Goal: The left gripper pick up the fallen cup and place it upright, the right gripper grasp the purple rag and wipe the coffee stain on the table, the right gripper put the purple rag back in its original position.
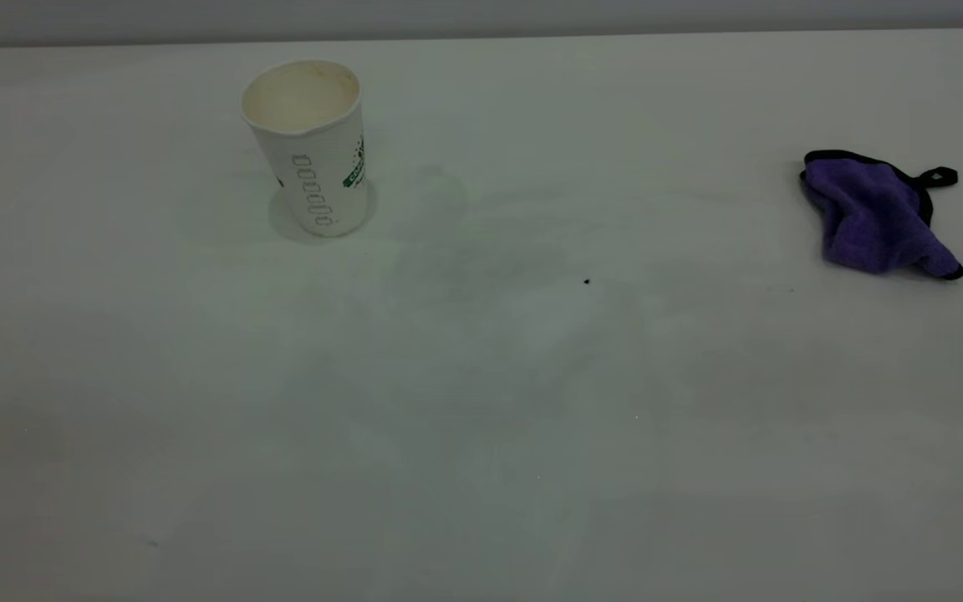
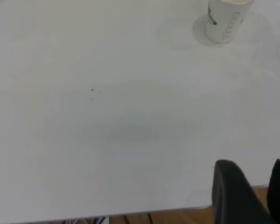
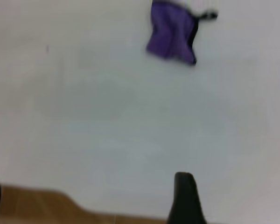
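Observation:
The white paper cup [image 1: 312, 155] with the green band stands upright left of centre, toward the table's far edge, mouth up and empty; the left wrist view shows it far off [image 2: 224, 22]. The purple rag [image 1: 876, 216] lies crumpled at the far right, its black loop pointing right; it also shows in the right wrist view [image 3: 171, 32]. No brown coffee stain shows, only faint grey smudges mid-table [image 1: 481, 259]. My left gripper [image 2: 254, 164] hangs over the table's near edge, fingers apart and empty. Of my right gripper only one dark finger [image 3: 184, 198] shows, with nothing beside it, far from the rag.
The white table [image 1: 481, 435] carries a tiny black speck [image 1: 587, 282] near the middle. Its near edge and the wooden floor below show in both wrist views [image 2: 144, 219] [image 3: 32, 205]. Neither arm shows in the exterior view.

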